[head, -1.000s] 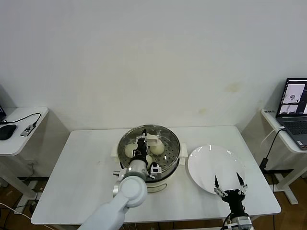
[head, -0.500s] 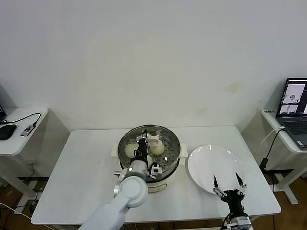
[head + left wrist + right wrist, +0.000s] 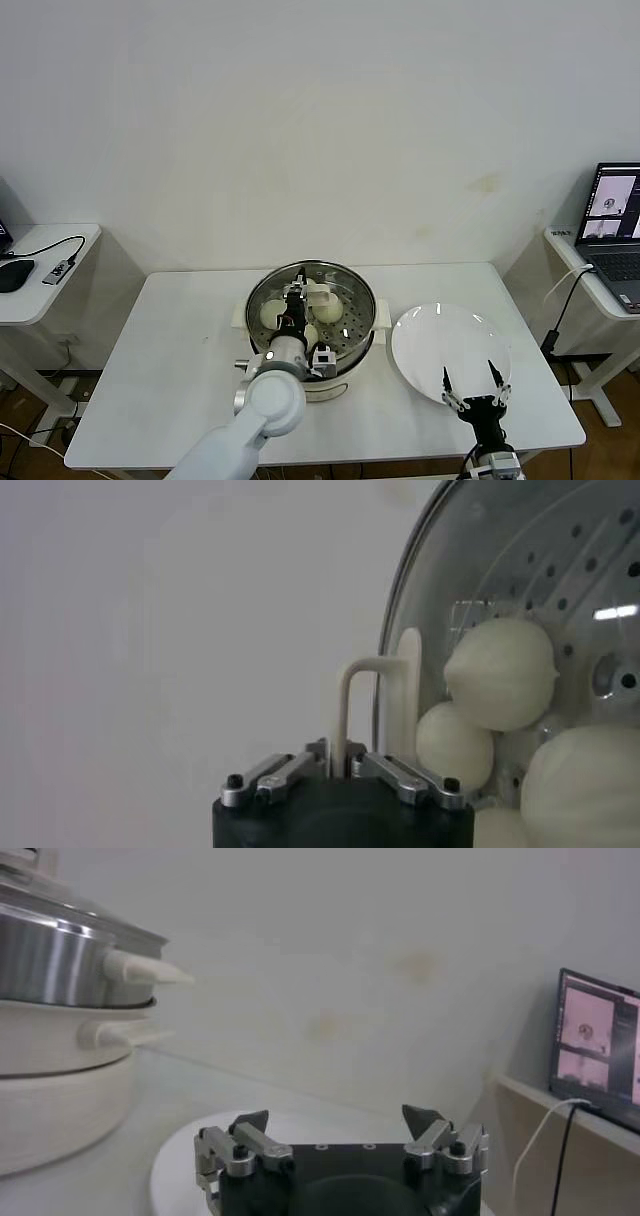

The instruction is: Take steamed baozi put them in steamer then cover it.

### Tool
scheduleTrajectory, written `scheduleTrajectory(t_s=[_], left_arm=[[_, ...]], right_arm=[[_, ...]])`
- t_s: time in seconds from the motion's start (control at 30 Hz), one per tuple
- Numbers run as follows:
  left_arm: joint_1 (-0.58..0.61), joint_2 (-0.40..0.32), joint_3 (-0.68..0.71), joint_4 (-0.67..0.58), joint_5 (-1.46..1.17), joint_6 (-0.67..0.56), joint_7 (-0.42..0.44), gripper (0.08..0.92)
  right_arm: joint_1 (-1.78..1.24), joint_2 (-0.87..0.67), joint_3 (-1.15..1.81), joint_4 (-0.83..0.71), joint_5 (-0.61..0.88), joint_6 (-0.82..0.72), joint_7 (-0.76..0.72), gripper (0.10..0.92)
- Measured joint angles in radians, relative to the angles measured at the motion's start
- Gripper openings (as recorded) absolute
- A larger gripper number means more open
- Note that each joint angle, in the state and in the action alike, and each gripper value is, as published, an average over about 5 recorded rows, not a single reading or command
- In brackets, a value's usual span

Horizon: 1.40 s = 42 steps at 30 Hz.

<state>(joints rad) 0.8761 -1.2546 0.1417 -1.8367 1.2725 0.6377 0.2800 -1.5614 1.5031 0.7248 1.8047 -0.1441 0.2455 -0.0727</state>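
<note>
White table [image 3: 180, 340] against a plain wall. Near edge: right gripper [image 3: 468, 387] idle, jaws spread wide and empty, over the white plate [image 3: 440, 335]. Centre: left gripper [image 3: 295, 305] over the glass cover [image 3: 262, 292], fingers slightly parted about its cream handle [image 3: 352, 705]; clamped a few seconds ago. Cover seated on the steamer [image 3: 358, 345]; baozi [image 3: 500, 672] inside, count unclear.

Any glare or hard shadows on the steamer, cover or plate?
Right wrist view: streaky reflections on the steamer wall, right claw evenly lit. Left wrist view: a pale reflection patch on the cover above the baozi, and bright glints on the perforated floor. Head view: soft, even light, a faint sheen on the plate, no hard shadows on the table.
</note>
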Motion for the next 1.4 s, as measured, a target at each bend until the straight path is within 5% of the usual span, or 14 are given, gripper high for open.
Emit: scheduleTrajectory(t_s=[0.6, 1.07, 1.4], left_arm=[[0.202, 0.1, -0.096, -0.229, -0.187, -0.062, -0.129, 0.814], [0.594, 0.084, -0.418, -0.347, -0.932, -0.455, -0.399, 0.823], [0.854, 0.033, -0.579, -0.338, -1.306, -0.632, -0.473, 0.823]], right_arm=[[-0.006, 0.0, -0.006, -0.001, -0.006, 0.004, -0.001, 0.823], [-0.045, -0.056, -0.057, 0.037, 0.048, -0.015, -0.012, 0.823], [-0.133, -0.147, -0.087, 0.11, 0.167, -0.053, -0.034, 0.823]])
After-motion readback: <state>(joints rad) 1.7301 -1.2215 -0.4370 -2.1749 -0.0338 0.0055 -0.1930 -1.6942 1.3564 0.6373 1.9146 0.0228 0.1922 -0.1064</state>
